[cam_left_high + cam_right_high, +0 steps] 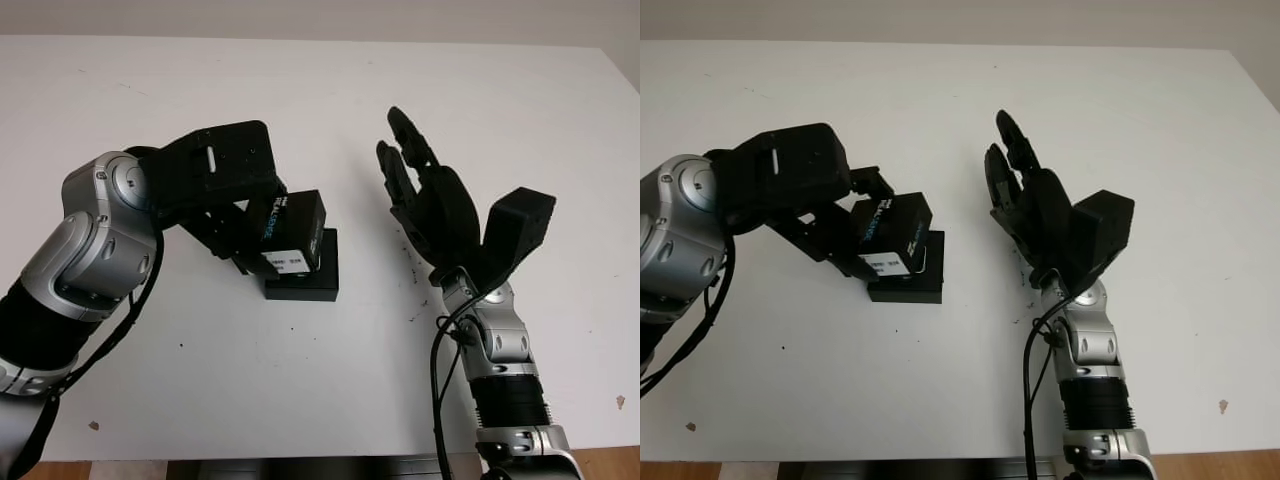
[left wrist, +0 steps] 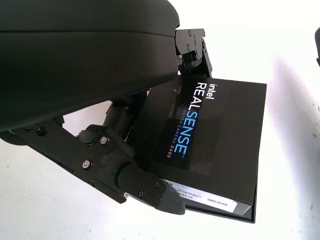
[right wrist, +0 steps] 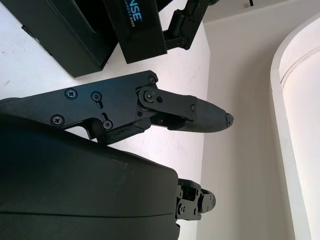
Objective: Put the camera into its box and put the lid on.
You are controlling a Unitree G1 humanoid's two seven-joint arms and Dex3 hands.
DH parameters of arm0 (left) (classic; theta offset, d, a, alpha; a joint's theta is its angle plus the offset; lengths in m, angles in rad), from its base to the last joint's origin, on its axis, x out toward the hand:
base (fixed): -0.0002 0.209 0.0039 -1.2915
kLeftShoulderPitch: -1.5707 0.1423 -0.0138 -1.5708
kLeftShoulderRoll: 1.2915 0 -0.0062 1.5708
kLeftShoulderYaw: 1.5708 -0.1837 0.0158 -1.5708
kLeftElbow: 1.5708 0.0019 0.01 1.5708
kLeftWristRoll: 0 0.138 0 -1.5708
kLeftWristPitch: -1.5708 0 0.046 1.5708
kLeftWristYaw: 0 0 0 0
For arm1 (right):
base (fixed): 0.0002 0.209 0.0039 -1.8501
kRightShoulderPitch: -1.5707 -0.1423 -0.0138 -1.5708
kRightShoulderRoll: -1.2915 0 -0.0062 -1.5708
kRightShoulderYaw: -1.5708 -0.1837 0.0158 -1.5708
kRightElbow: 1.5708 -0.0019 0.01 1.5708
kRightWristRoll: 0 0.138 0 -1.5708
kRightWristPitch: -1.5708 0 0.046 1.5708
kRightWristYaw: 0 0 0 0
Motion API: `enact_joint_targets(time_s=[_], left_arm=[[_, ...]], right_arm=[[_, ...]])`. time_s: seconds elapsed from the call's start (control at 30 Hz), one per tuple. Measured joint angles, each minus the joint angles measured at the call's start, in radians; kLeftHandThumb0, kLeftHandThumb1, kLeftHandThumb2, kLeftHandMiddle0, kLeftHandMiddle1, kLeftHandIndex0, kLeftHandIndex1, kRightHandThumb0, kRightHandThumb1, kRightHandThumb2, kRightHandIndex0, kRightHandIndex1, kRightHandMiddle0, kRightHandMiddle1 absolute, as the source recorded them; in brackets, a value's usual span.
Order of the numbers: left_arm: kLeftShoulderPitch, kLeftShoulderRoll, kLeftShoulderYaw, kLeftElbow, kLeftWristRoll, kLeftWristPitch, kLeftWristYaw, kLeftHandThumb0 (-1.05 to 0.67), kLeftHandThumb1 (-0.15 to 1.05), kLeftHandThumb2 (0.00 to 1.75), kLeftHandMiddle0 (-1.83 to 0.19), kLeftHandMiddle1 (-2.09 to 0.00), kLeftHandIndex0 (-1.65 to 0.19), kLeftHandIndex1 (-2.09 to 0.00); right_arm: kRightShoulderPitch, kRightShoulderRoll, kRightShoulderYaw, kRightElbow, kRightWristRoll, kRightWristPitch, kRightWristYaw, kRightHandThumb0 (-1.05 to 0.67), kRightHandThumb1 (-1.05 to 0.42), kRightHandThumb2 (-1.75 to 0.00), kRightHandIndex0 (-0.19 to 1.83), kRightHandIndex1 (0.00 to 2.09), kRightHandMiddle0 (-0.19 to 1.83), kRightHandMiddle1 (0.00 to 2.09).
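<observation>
White table point(image 1: 200, 400); small dark specks on surface

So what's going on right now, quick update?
Left hand shut on lid, tilted over box. Right hand open, raised beside it. Nothing in the way.

Silver jointed arms with black ribbed sleeves and loose black cables; each robot hand, left point(image 1: 235, 215) and right point(image 1: 420, 190), is matte black, screw-studded
</observation>
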Motion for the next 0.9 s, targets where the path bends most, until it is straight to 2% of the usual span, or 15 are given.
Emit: enact_joint_targets(time_s=[0.13,0.33,0.5,0.7,0.9], left_arm=[[0.015,0.008,-0.001,-0.010,0.000,0.000,0.002,-0.33,1.05,0.25,-0.31,-2.09,-0.29,-2.09],[0.021,0.009,-0.009,-0.014,0.003,0.009,0.006,-0.32,1.05,0.26,-0.39,-2.09,-0.31,-2.09],[0.022,0.011,-0.030,-0.022,0.012,0.012,0.008,-0.32,1.05,0.27,-0.28,-2.06,-0.15,-1.99],[0.025,0.016,-0.042,-0.029,0.016,0.035,0.016,-0.33,1.05,0.28,-0.21,-2.01,-0.11,-1.98],[0.026,0.005,-0.046,-0.049,0.010,0.071,0.030,-0.37,1.05,0.30,-0.20,-2.09,-0.09,-1.91]], right_arm=[[0.000,0.006,0.003,0.000,0.000,-0.003,0.000,-0.55,-1.05,-0.56,-0.03,0.05,-0.11,0.19],[-0.002,0.013,0.003,0.000,0.000,-0.006,-0.007,-0.54,-1.05,-0.57,-0.03,0.05,-0.11,0.19],[-0.005,0.021,0.003,0.002,0.000,-0.018,-0.012,-0.54,-1.05,-0.56,-0.03,0.05,-0.11,0.20],[-0.005,0.024,0.003,0.009,0.000,-0.026,-0.013,-0.55,-1.05,-0.55,-0.03,0.05,-0.12,0.21],[-0.005,0.025,0.004,0.013,-0.004,-0.035,-0.016,-0.54,-1.05,-0.56,-0.02,0.06,-0.12,0.22]])
